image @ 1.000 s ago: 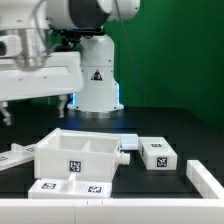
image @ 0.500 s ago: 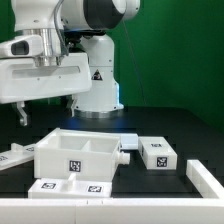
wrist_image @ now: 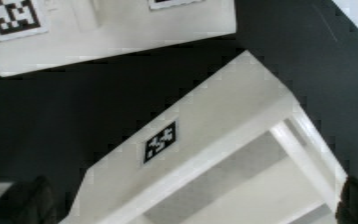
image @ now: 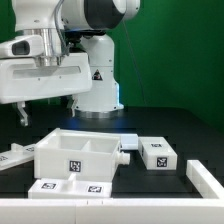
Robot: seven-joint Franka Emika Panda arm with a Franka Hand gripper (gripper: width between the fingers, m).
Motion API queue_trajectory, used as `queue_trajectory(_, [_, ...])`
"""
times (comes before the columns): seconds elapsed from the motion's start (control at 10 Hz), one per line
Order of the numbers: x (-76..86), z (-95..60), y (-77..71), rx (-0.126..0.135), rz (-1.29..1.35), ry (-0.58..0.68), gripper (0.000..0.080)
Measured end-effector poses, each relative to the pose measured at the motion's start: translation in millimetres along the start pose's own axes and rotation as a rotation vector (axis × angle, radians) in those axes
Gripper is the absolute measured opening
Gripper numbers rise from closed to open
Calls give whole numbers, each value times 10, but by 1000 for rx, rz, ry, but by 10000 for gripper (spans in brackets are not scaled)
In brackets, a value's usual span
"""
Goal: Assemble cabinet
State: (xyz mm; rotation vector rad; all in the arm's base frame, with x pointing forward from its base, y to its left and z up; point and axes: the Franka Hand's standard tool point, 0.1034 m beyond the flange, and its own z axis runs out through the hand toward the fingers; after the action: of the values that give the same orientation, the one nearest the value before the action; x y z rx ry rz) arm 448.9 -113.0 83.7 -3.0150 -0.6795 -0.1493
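hand hangs over worktop, above cabinet box twd exterior view's left, not touching; wide open, nothing seen held. small block near box.

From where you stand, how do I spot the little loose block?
Find the white robot base at the back, then the open compartmented box before it. The small block lies on the exterior view's right of it: chunky, closed, tagged on top.

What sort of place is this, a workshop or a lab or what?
Probably a robotics lab bench: a white robot base on a black table, white cabinet parts bearing square tags, and a plain green backdrop.
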Motion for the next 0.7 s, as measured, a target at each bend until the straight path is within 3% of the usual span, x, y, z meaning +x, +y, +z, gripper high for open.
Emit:
queue_trajectory(0.2, [0, 0, 0, 0, 0, 0, 797])
queue_trajectory(0.3, [-43, 12, 27, 4, -128, 6, 797])
queue_trajectory(0.5, [206, -132, -223, -21, 33, 10, 797])
queue_trajectory(0.6, [361, -147, -417, -19, 164, 15, 797])
queue_trajectory(0.7, [571, -141, -704, -15, 265, 18, 797])
